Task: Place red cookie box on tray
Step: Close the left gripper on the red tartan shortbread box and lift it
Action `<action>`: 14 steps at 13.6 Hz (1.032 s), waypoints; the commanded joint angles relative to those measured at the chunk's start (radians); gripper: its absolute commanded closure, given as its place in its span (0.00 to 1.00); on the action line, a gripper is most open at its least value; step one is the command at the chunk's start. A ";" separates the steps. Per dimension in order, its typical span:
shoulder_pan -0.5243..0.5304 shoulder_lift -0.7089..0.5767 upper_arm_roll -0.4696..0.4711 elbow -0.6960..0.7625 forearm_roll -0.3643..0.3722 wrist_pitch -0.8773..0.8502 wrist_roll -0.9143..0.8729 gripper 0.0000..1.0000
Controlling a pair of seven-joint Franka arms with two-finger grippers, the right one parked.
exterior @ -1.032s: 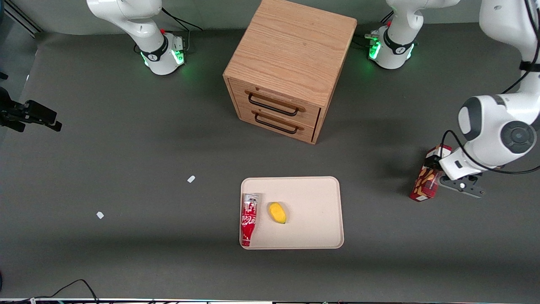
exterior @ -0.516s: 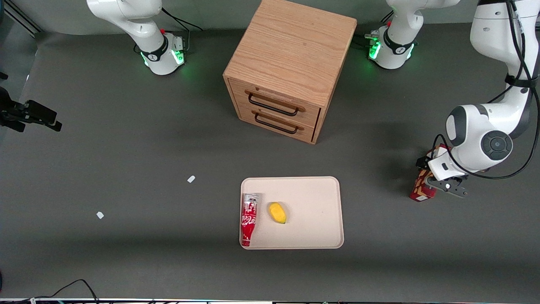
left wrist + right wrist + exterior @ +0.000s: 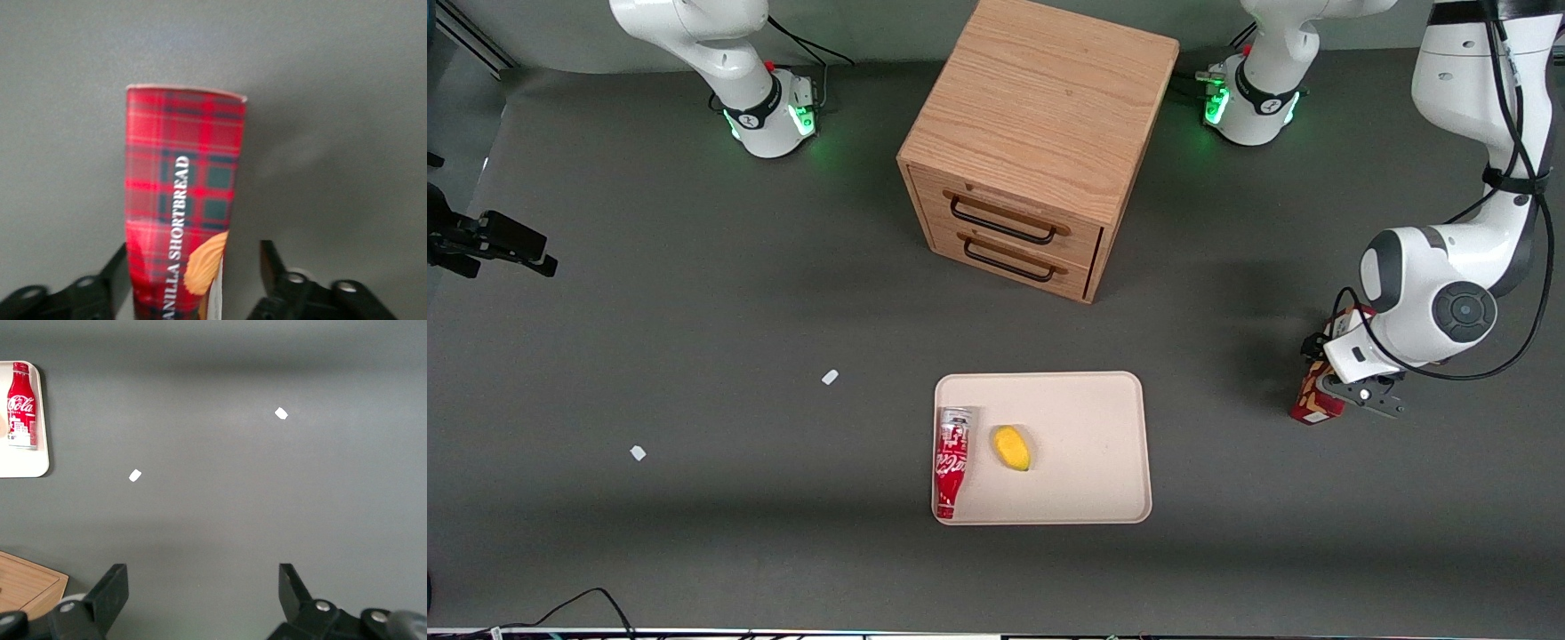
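Note:
The red cookie box (image 3: 1310, 406) stands on the dark table toward the working arm's end, apart from the tray. In the left wrist view it is a red tartan carton (image 3: 183, 193) with a cookie picture. My left gripper (image 3: 1336, 380) is down over the box, mostly hiding it in the front view. In the wrist view the gripper (image 3: 197, 260) is open with the box between its fingers: one finger (image 3: 121, 267) is at the box's side and a gap shows between the box and the second finger. The beige tray (image 3: 1089, 444) lies near the table's middle.
A red-and-white soda bottle (image 3: 951, 458) and a small yellow fruit (image 3: 1012, 447) lie on the tray. A wooden drawer cabinet (image 3: 1040, 133) stands farther from the camera than the tray. Two small white scraps (image 3: 830, 377) lie toward the parked arm's end.
My left arm has swung in toward the box and the gripper has come down around it, covering more of it. The box and the tray's contents have not moved.

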 commanded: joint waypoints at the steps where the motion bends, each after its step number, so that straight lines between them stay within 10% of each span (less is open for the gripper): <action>1: -0.020 -0.009 0.025 0.001 -0.018 0.000 0.031 0.95; 8: -0.039 -0.009 0.048 0.137 -0.084 -0.178 0.023 1.00; 14: -0.092 0.034 0.045 0.564 -0.130 -0.555 -0.136 1.00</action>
